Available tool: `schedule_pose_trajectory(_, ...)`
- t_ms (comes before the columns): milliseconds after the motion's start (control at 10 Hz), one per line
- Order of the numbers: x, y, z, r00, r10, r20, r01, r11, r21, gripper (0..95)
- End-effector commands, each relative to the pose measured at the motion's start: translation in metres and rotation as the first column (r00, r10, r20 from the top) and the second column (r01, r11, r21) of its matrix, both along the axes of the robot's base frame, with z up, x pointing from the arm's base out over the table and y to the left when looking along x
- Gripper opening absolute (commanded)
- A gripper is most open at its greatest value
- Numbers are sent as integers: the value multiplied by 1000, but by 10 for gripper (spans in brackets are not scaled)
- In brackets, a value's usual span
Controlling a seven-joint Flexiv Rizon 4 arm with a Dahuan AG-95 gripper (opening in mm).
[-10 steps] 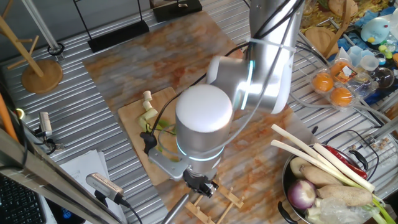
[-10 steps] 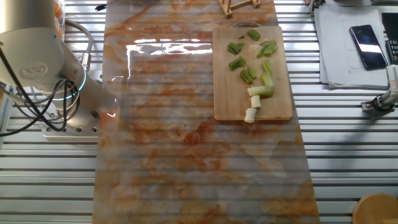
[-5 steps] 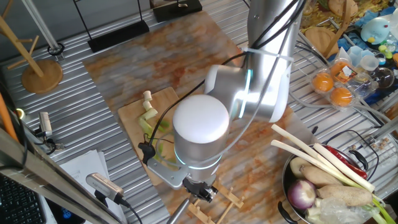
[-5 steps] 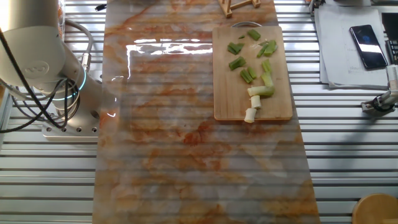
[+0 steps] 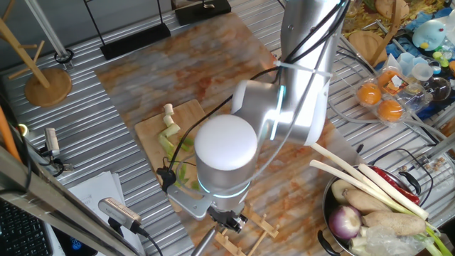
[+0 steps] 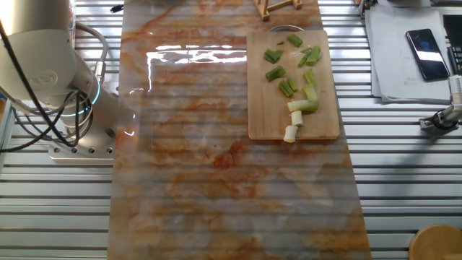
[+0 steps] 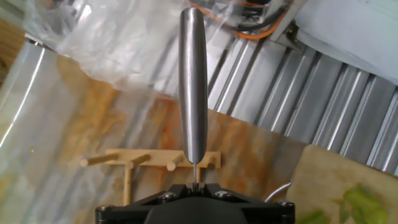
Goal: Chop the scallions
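On the ribbed metal table (image 6: 65,209), your claw (image 7: 198,185) pinched a steel-handled knife by its blade; chopped scallions (image 6: 294,79) lay beside it.

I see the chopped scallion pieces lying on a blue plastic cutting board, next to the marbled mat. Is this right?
Not quite. The scallion pieces do lie chopped on a cutting board, but the board is wooden, pale tan, not blue plastic. The other fixed view shows it plainly. It also rests on the marbled mat, at its edge, rather than beside it.
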State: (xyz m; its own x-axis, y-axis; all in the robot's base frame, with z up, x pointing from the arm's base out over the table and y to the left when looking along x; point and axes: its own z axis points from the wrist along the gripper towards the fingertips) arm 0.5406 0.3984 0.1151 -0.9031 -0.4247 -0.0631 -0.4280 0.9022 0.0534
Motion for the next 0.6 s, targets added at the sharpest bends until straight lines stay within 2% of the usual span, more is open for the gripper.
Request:
schedule_pose_trajectory(100, 0, 1, -2, 1000, 2, -8, -2, 1000, -1, 0)
schedule_pose_trajectory(600, -2, 3, -22, 1000, -4, -10, 4, 1000, -1, 0)
